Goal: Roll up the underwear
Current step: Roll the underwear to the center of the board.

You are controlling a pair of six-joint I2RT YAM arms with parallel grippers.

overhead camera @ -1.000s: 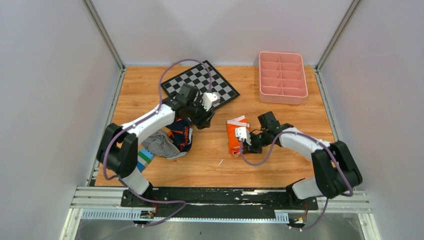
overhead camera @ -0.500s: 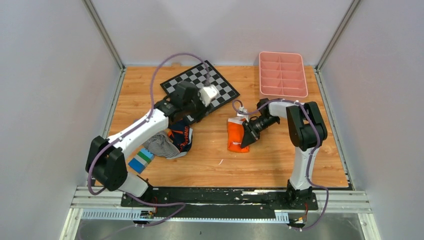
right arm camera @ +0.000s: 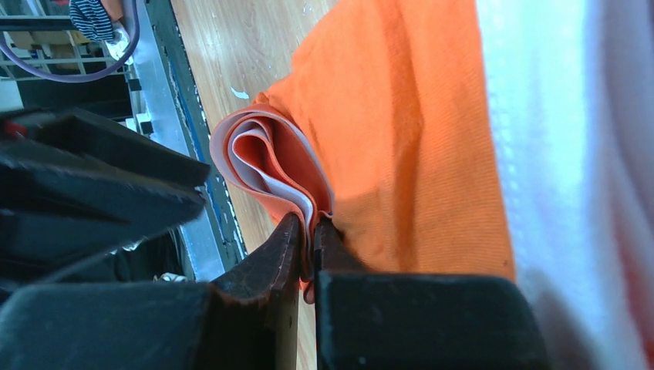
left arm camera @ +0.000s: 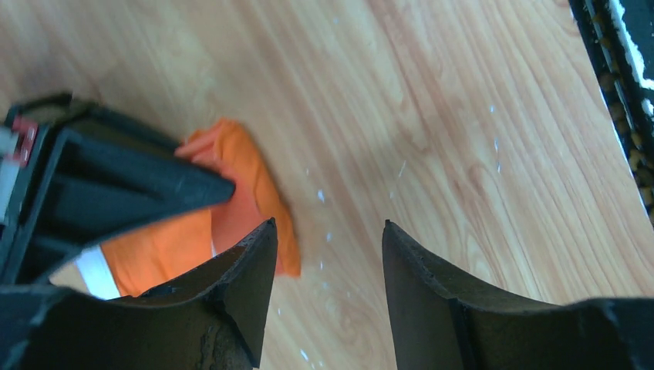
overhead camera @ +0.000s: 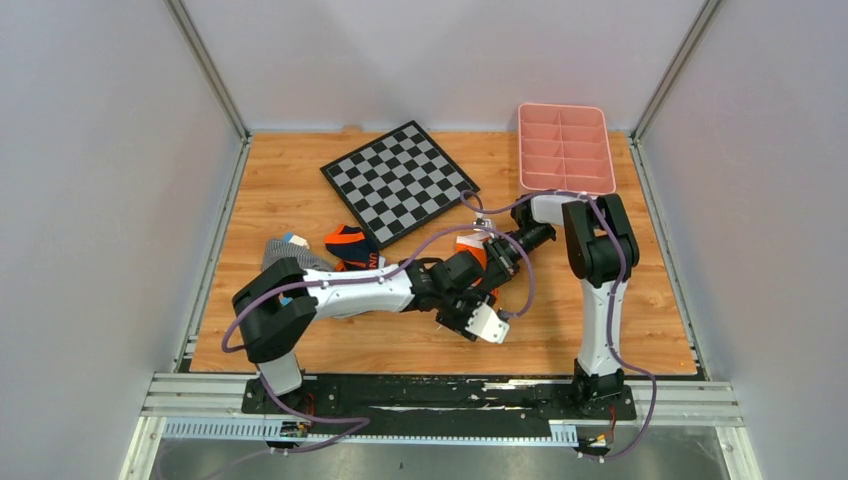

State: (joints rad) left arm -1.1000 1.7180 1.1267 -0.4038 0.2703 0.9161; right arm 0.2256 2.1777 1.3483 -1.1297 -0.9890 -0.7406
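Observation:
The orange underwear (right arm camera: 401, 116) with its white band lies on the wooden table at the centre. My right gripper (right arm camera: 308, 225) is shut on a curled fold of several fabric layers at its edge. In the top view only a sliver of the underwear (overhead camera: 478, 250) shows between the two arms, with the right gripper (overhead camera: 490, 266) on it. My left gripper (left arm camera: 328, 227) is open over bare wood, its left finger beside the corner of the underwear (left arm camera: 243, 173), nothing between its fingers. From above, the left gripper (overhead camera: 468, 300) sits just near-side of the garment.
A chessboard (overhead camera: 400, 182) lies at the back centre and a pink divided tray (overhead camera: 565, 150) at the back right. A navy pair with orange trim (overhead camera: 350, 245) and a grey striped garment (overhead camera: 285, 255) lie to the left. The table's black front rail (left arm camera: 617, 62) is close by.
My left arm has swung from beside the chessboard and the navy pair across to the orange underwear. The right gripper has stayed shut on the fabric, its arm folded back.

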